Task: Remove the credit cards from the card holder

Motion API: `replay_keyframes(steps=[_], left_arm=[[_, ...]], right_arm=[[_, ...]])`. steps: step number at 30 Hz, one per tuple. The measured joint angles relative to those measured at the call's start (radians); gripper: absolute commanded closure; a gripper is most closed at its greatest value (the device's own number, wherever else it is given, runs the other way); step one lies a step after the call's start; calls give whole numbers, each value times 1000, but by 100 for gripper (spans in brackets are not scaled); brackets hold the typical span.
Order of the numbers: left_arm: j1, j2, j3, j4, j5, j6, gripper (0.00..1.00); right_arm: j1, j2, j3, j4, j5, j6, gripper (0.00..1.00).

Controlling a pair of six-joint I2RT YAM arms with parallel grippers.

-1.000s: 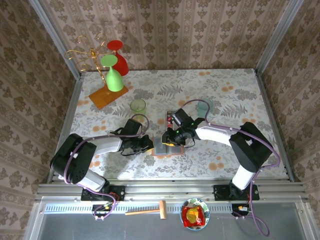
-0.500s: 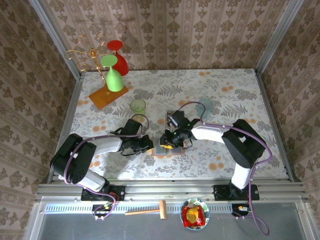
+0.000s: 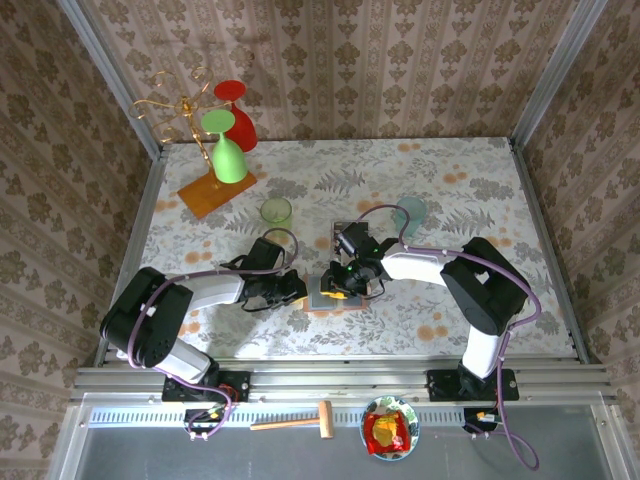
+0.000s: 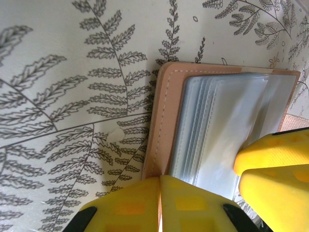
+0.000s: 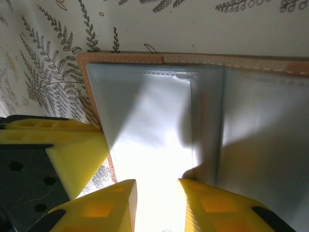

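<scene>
Top: the card holder (image 3: 325,300) lies open on the table (image 3: 470,170), centre front, between both grippers. left gripper (image 3: 296,289) is at its left edge, right gripper (image 3: 340,284) over its middle. A small flat red-and-dark stack (image 3: 338,236) sits just beyond the right wrist, probably the credit cards; can't read the count.
Containers: 2 cups, a green cup (image 3: 277,210) and a pale cup (image 3: 408,210), contents not readable. 1 bowl (image 3: 390,428) on the front ledge holds something red/yellow. 1 gold rack (image 3: 190,115) on an orange base, back left, with 2 glasses hung bowl-down: green glass (image 3: 228,160), red glass (image 3: 236,112). 1 wooden mallet (image 3: 300,420) beside the bowl.

Left wrist: adds detail. Tan stitched cover, stacked grey-blue sleeves. Left pincer is closed, fingers (image 4: 130,203) pressed together at the holder's near edge; can't tell if the cover is pinched. Right gripper's yellow tips show at far right, on the sleeves.

Right wrist: both halves of the holder and the fold line. Right pincer has a narrow gap, a glossy sleeve showing between the fingers (image 5: 212,203); nothing visibly gripped. Can't tell whether the sleeves hold cards.
</scene>
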Motion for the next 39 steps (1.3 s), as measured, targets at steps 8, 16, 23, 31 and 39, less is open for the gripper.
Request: replay_keyframes(steps=[8, 16, 23, 31, 39], left_arm=[[0, 0, 0, 0, 0, 0, 89], [0, 0, 0, -1, 0, 0, 89], [0, 0, 2, -7, 0, 1, 89], [0, 0, 14, -39, 0, 19, 89], [18, 0, 80, -137, -1, 51, 87]], right_arm=[[0, -7, 0, -10, 20, -1, 69], [-2, -12, -5, -11, 23, -3, 69], [-12, -23, -29, 6, 18, -3, 69], [-31, -29, -72, 64, -14, -2, 70], [-54, -31, -123, 157, -68, 5, 70]])
